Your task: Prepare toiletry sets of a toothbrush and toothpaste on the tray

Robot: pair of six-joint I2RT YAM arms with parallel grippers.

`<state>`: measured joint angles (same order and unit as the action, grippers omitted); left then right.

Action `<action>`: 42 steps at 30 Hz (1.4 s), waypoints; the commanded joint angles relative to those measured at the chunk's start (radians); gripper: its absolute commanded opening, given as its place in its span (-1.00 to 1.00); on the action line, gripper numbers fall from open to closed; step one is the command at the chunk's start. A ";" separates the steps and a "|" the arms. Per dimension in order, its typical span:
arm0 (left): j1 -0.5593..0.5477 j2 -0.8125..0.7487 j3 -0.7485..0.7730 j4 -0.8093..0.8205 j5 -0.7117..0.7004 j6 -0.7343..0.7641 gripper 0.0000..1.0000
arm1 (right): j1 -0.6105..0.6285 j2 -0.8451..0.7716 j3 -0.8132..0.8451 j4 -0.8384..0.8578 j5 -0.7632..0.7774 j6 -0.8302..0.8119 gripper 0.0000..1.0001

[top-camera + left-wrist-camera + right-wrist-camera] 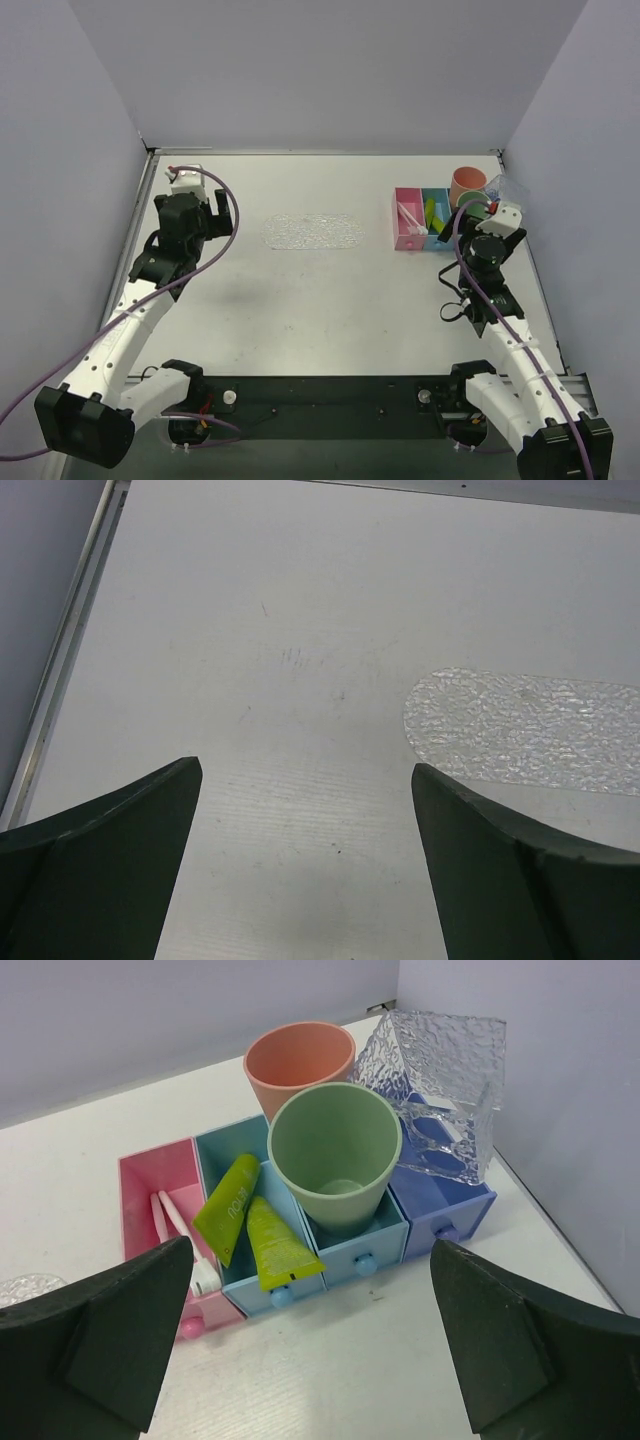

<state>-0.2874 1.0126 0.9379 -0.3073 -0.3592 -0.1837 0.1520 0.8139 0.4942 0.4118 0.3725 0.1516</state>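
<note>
The clear bumpy tray lies flat mid-table with nothing on it; its left end shows in the left wrist view. My left gripper is open and empty left of the tray, fingers spread over bare table. My right gripper is open and empty, just in front of the bins. Two lime-green tubes lean in the light-blue bin. Pale toothbrushes lie in the pink bin.
A green cup stands in the second light-blue bin, a salmon cup behind it. A clear textured cup stands in the purple-blue bin. The bins sit at the table's far right, near the right wall.
</note>
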 commanded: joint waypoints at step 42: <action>0.002 -0.055 -0.027 0.028 0.169 0.007 0.95 | -0.115 0.841 1.061 -0.941 -0.244 -0.234 -0.17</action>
<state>-0.2871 0.9688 0.9073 -0.3256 -0.2272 -0.1722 0.0444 1.6329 1.5036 -0.4854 0.1772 -0.0559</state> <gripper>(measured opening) 0.975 0.429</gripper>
